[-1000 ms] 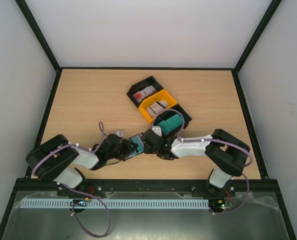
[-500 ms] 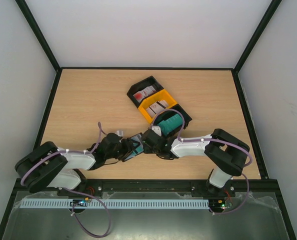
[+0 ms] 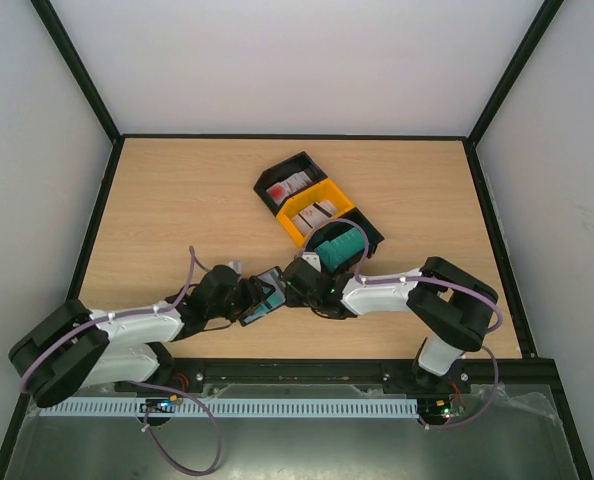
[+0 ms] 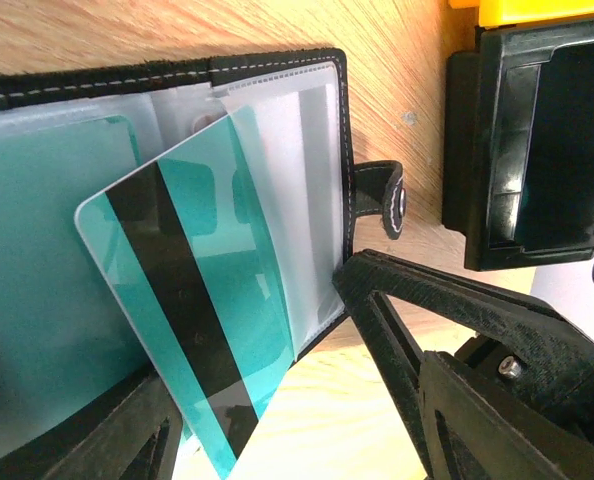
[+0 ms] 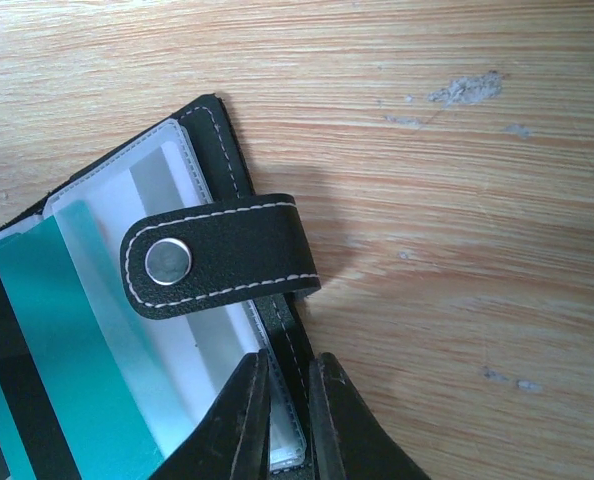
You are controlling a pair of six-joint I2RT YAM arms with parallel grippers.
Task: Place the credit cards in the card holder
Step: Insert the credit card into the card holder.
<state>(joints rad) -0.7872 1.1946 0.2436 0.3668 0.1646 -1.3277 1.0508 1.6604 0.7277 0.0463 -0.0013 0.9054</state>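
The black card holder [image 3: 268,292] lies open on the table between both arms. In the left wrist view its clear sleeves [image 4: 312,190] face up, and a teal credit card [image 4: 192,310] with a black stripe sits slanted, partly inside a sleeve. My left gripper [image 4: 262,345] is open around the card's lower corner, and its right finger [image 4: 447,330] is clear of the card. My right gripper [image 5: 289,400] is shut on the card holder's black edge [image 5: 302,350], just below the snap strap [image 5: 227,260]. More teal cards [image 3: 341,246] stand in a black tray.
Three joined trays run diagonally behind the holder: a black tray [image 3: 277,170] with red-blotched cards, a yellow tray [image 3: 289,226] with pale cards, and a black tray [image 3: 373,233] with teal cards. That last black tray [image 4: 537,150] is close to the right of my left gripper.
My left gripper has opened and let go of the teal card, which stays in the sleeve. The left arm's elbow has swung further out to the left. The right gripper keeps its pinch.
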